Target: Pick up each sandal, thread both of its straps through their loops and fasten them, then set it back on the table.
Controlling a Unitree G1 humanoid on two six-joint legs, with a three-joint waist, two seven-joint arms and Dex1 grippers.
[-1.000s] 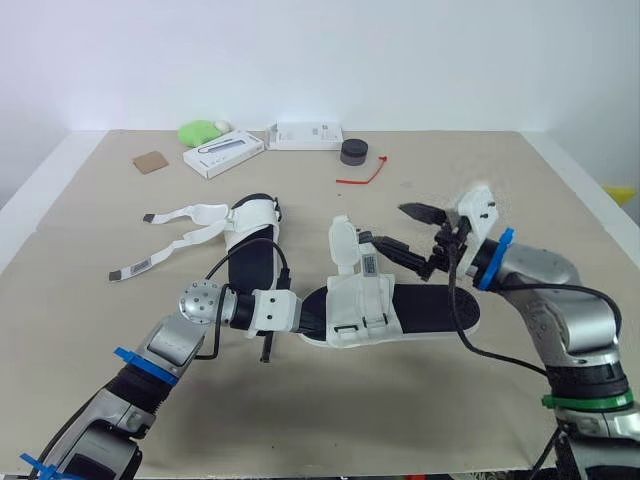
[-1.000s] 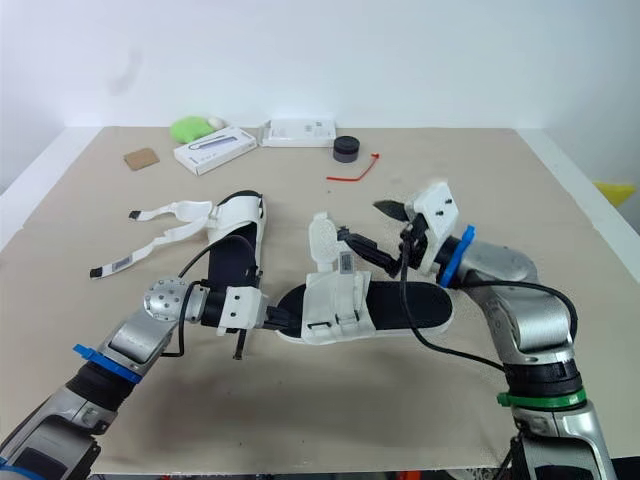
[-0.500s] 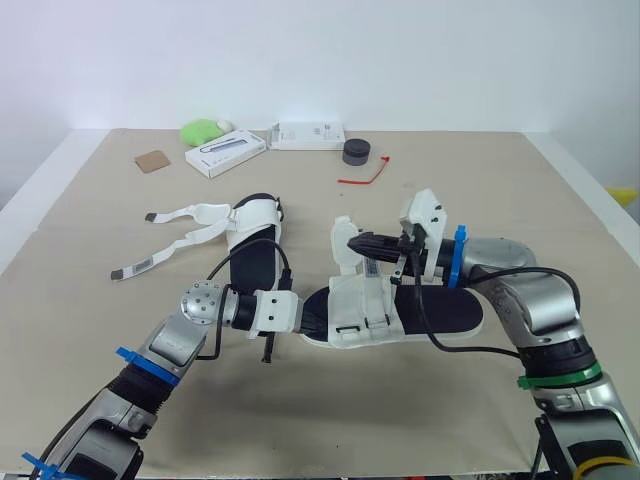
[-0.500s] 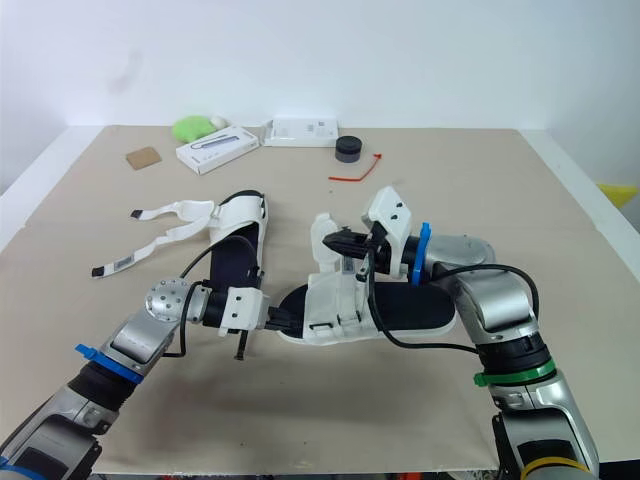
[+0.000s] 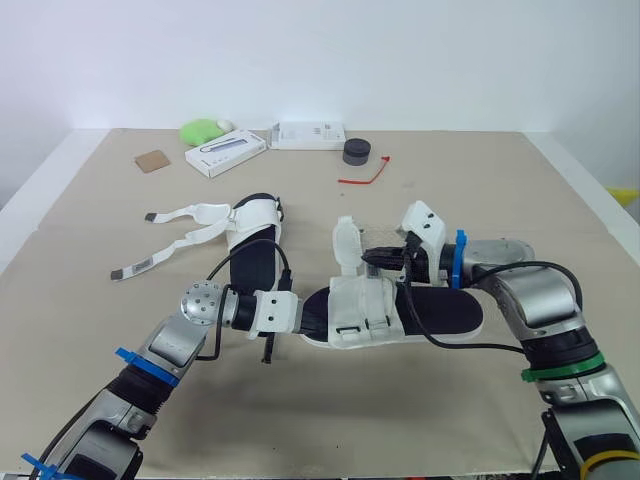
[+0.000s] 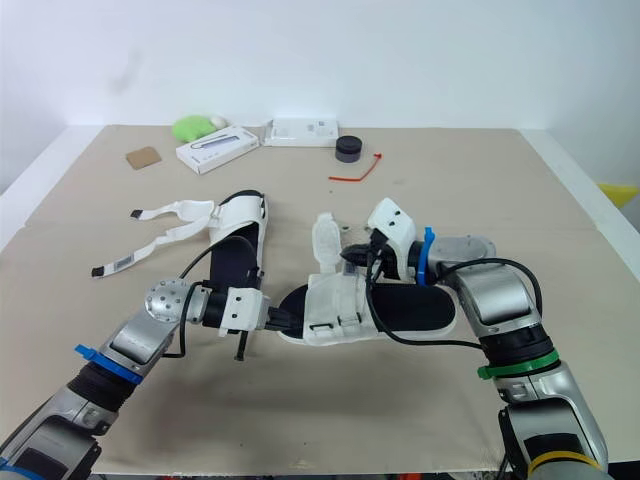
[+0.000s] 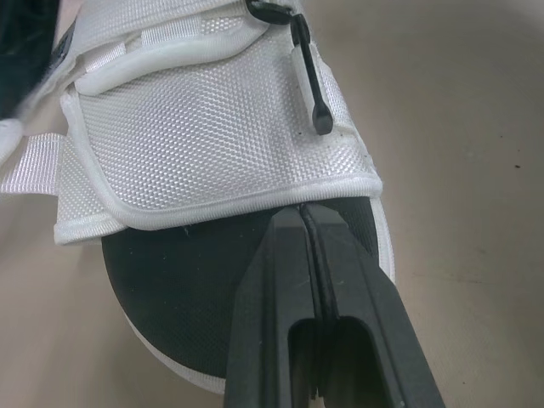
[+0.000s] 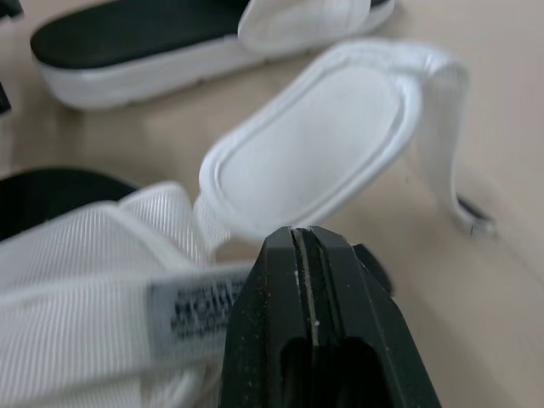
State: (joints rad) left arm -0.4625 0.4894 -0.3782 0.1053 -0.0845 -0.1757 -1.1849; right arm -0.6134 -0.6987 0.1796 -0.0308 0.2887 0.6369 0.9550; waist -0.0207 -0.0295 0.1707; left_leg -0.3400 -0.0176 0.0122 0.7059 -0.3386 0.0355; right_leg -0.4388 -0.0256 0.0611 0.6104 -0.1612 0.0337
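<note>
The near sandal (image 5: 440, 312), black sole with a white upper (image 7: 212, 144), lies at the table's middle. My left gripper (image 5: 312, 316) is shut, its fingertips (image 7: 302, 223) lying on the black insole at the toe end, right against the edge of the upper. My right gripper (image 5: 368, 256) is shut too, its tips (image 8: 299, 242) at the base of the upright white strap tab (image 5: 346, 245), beside a labelled strap (image 8: 195, 310). Nothing shows between its fingers. The second sandal (image 5: 252, 245) lies behind to the left, with its loose straps (image 5: 170, 225) spread out leftward.
Along the far edge lie a green object (image 5: 200, 130), two white boxes (image 5: 224, 153) (image 5: 310, 134), a black round thing (image 5: 355, 151), a red tie (image 5: 362, 177) and a brown card (image 5: 151, 161). The table (image 5: 90, 330) ends far behind the arms.
My right gripper has gone from wide open to shut and swung left, from beyond the sandal's heel side to the upright strap tab. The left gripper has stayed put.
</note>
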